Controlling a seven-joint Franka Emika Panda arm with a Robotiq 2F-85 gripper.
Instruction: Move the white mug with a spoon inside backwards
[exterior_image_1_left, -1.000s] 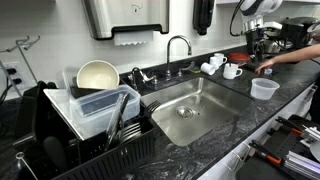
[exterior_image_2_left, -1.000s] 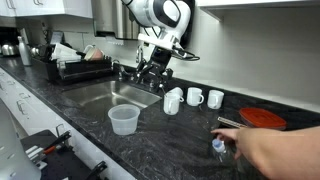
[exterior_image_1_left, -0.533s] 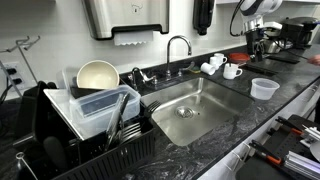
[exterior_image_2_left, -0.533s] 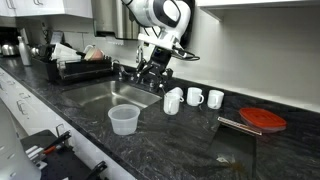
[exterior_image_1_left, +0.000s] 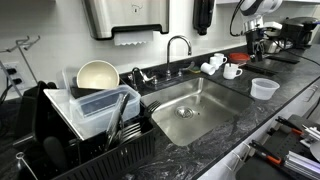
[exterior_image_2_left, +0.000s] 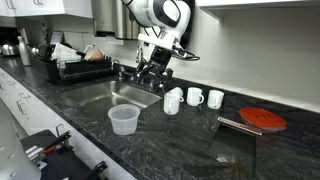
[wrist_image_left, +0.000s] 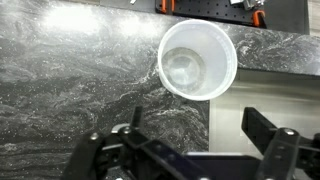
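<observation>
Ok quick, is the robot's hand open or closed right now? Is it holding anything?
Hand: open, spread wide, holding nothing.

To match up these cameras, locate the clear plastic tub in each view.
In an exterior view: plastic tub right of the sink.
In an exterior view: plastic tub lower centre, before the sink.
Wrist view: plastic tub upper right, seen from above.
Shared landmark: dark marbled countertop under it.
</observation>
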